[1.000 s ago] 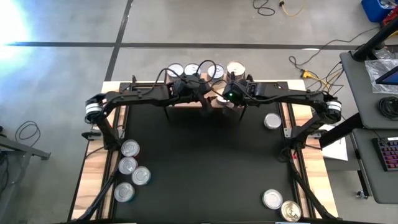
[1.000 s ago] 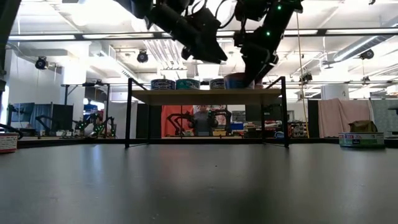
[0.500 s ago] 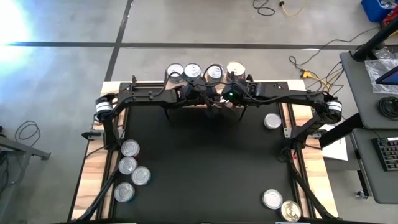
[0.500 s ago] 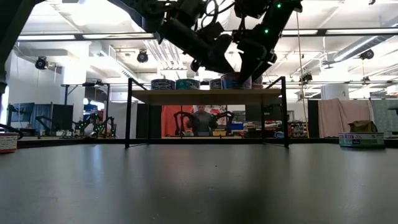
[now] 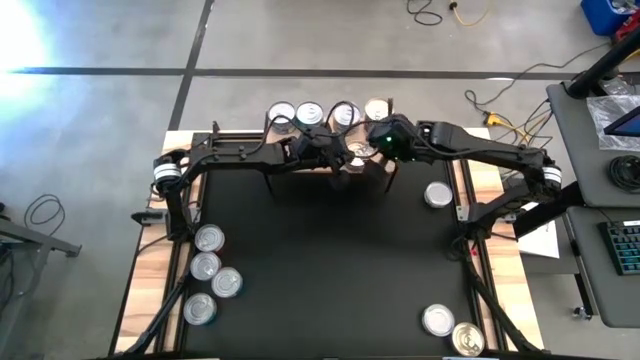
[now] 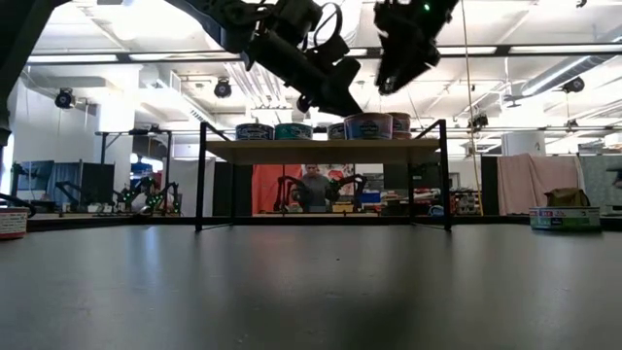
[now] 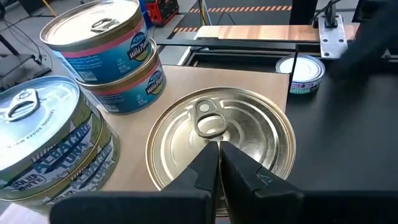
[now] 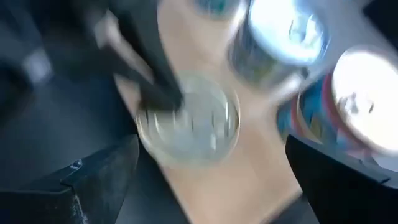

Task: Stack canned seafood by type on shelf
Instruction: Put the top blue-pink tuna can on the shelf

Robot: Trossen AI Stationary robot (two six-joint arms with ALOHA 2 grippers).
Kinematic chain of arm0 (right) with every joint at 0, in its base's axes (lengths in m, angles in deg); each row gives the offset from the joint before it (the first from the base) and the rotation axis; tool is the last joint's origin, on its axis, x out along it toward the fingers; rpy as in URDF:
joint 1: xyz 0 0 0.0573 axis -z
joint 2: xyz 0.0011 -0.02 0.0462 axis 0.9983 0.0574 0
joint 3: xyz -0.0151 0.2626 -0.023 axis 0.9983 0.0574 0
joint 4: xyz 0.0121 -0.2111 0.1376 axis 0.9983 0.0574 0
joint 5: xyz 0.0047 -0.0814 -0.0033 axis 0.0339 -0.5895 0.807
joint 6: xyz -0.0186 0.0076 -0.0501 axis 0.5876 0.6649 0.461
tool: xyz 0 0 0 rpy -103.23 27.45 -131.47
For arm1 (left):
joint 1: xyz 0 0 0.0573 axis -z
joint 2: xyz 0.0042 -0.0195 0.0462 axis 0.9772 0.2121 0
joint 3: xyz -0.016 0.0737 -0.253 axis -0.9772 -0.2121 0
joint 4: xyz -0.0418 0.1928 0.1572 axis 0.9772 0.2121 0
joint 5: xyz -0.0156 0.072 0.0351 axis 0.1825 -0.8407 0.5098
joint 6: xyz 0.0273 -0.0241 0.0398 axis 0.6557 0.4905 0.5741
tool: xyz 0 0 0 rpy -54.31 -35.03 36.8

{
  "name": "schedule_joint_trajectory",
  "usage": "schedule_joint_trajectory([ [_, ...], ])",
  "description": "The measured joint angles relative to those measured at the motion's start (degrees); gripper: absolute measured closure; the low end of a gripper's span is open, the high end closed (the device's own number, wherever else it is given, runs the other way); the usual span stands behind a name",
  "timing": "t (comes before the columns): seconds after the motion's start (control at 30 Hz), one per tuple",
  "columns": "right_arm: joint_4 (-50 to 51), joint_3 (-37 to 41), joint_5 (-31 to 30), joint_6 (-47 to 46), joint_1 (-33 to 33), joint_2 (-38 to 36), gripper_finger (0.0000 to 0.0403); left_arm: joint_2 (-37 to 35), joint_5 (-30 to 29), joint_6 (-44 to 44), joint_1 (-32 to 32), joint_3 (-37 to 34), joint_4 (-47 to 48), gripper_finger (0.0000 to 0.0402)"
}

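1. Shelf with black legs, we saw, stood at the table's far edge.
2. We saw stacked tins on it, beside a gold-topped tin.
3. We saw the left end effector clenched empty over that tin.
4. We saw the right end effector spread wide above the shelf, holding nothing.

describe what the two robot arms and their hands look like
Both arms are dark, slim and jointed, with black cables looping along them. Each has a pale silver ring near its base. The left hand has two black wedge-shaped fingers; the right hand has broad black fingers, and a green light glows on its wrist.
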Motion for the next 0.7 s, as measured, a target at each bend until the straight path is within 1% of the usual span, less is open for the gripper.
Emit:
schedule_joint_trajectory([
  [0.07,-5.0,0.7,0.0,-0.3,0.0,-0.5,0.0027,0.0,-0.1,0.6,0.0,0.5,0.1,0.0401],
  [0.17,-9.3,1.8,0.0,-0.3,-0.2,-0.6,0.0075,-0.9,-0.5,0.6,0.0,1.5,0.1,0.0402],
  [0.27,-9.9,2.8,0.0,-0.3,-0.2,-0.5,0.0143,-3.6,-0.6,-0.6,0.1,1.5,0.4,0.0402],
  [0.37,-9.5,4.4,-0.1,-0.8,-0.2,-0.5,0.0221,-7.6,-0.6,-2.7,0.2,1.5,3.6,0.0402],
  [0.47,-10.9,6.5,-0.2,-0.9,-0.1,-0.3,0.0297,-12.6,-0.6,-2.4,0.3,1.5,6.2,0.0402],
  [0.57,-13.4,7.7,-0.1,-1.7,-0.1,0.6,0.036,-17.1,-1.6,-1.2,0.3,1.4,7.5,0.0402],
  [0.6,-14.5,7.9,0.0,-2.0,-0.1,1.1,0.0377,-18.4,-2.6,-0.8,0.3,1.3,7.8,0.0402],
  [0.63,-15.5,8.0,0.3,-2.3,-0.1,1.6,0.0384,-19.6,-4.0,-0.5,0.3,1.1,8.0,0.0402],
  [0.7,-18.1,8.0,1.5,-2.2,-0.1,2.5,0.0387,-21.8,-5.9,0.3,0.3,0.9,8.7,0.0402],
])
